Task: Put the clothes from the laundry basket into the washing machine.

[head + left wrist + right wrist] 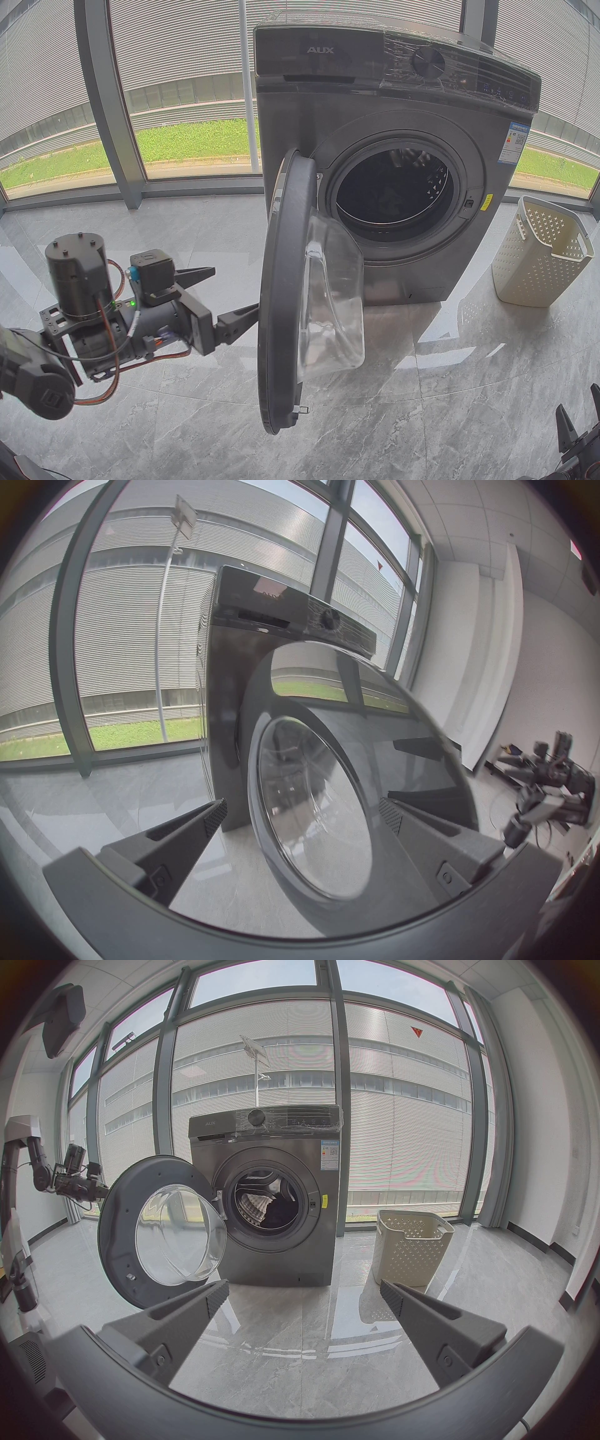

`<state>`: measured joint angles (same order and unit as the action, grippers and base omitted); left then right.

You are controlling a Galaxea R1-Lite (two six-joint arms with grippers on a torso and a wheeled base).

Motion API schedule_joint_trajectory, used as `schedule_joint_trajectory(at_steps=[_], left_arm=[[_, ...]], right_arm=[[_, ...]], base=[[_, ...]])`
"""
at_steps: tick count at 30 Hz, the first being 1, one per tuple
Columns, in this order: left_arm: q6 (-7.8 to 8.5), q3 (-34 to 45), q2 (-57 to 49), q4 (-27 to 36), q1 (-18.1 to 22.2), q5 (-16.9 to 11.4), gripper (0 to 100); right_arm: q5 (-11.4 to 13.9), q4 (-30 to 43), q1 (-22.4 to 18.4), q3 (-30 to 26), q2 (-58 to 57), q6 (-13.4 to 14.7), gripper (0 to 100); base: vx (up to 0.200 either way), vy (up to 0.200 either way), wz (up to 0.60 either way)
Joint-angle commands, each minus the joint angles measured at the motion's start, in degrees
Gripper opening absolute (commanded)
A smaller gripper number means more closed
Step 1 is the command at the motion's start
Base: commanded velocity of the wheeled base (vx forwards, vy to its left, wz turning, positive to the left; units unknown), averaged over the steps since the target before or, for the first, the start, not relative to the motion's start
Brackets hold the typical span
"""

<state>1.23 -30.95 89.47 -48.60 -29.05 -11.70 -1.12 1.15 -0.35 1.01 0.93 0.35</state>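
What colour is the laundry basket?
The basket is cream, perforated walls; best in the right wrist view.

door open | laundry basket beside washing machine | left gripper at door, jaws apart

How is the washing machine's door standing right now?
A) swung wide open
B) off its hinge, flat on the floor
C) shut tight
A: the door stands swung out from the washing machine, leaving the dark drum opening uncovered.
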Motion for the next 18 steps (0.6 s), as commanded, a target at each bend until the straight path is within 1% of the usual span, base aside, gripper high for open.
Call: schedule_joint_trajectory(at_steps=[1, 2, 3, 4, 6, 7, 8, 10, 13, 18], left_arm=[[-2.73, -4.6, 9.8, -5.3, -3.6, 4.7, 100], [-4.04, -5.6, 10.6, -5.7, -4.3, 5.7, 100], [-4.04, -5.6, 10.6, -5.7, -4.3, 5.7, 100], [-5.54, -7.5, 11.8, -5.9, -5.1, 6.4, 100], [-7.03, -10.3, 13.4, -5.9, -5.6, 7.3, 100], [-7.47, -11.3, 13.9, -5.9, -5.9, 8.0, 100], [-7.56, -11.5, 14.0, -6.0, -6.0, 8.1, 100], [-8.53, -13.4, 15.5, -5.9, -7.3, 9.5, 100], [-9.05, -15.3, 17.7, -6.0, -8.9, 9.7, 100], [-8.88, -19.8, 21.5, -6.3, -9.6, 10.6, 100]], right_arm=[[0.0, 0.0, 0.0, -0.5, -0.8, 0.0, 100], [0.0, 0.0, 0.0, -0.5, -0.8, 0.0, 100], [0.0, 0.0, 0.0, -0.5, -0.8, 0.0, 100], [0.0, 0.0, 0.0, -0.5, -0.8, 0.0, 100], [0.0, 0.0, 0.0, -0.5, -0.8, 0.0, 100], [0.0, 0.0, 0.0, -0.5, -0.8, 0.0, 100], [0.0, 0.0, 0.0, -0.5, -0.8, 0.0, 100], [0.0, 0.0, 0.0, -0.5, -0.8, 0.0, 100], [0.0, 0.0, 0.0, -0.5, -0.8, 0.0, 100], [0.0, 0.0, -0.1, -0.5, -0.8, 0.0, 100]], base=[[0.000, 0.000, 0.00], [0.000, 0.000, 0.00], [0.000, 0.000, 0.00], [0.000, 0.000, 0.00], [0.000, 0.000, 0.00], [0.000, 0.000, 0.00], [0.000, 0.000, 0.00], [0.000, 0.000, 0.00], [0.000, 0.000, 0.00], [0.000, 0.000, 0.00]])
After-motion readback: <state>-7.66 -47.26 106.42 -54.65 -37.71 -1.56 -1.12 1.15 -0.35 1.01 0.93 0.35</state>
